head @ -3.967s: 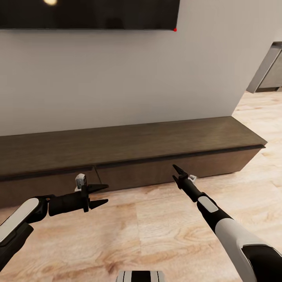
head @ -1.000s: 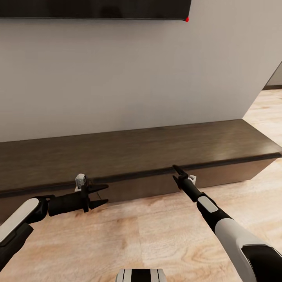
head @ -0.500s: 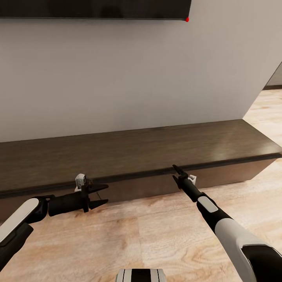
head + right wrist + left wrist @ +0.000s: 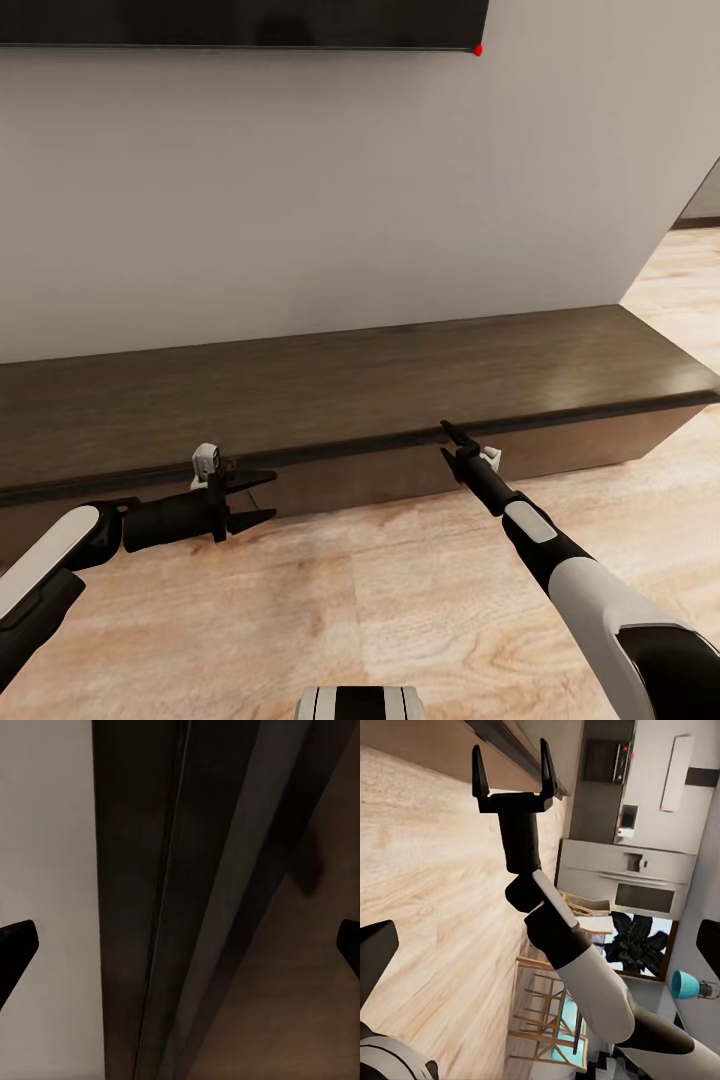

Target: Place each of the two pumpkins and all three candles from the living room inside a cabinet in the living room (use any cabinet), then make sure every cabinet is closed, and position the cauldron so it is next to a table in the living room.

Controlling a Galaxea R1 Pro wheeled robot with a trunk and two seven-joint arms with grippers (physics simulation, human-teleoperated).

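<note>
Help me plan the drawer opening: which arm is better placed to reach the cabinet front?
Right, probably. The right tool sits open at the cabinet top's front lip; the left tool, also open, points sideways along it.

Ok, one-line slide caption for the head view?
Both open pincers, left and right, poised before the long dark brown wooden cabinet.

White-shelled arms end in black forearms and black two-pronged end effectors.

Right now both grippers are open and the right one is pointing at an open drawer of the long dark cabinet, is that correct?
Not quite: the cabinet shows no open drawer in the head view; its front is flush. The left gripper and right gripper are indeed open.
</note>
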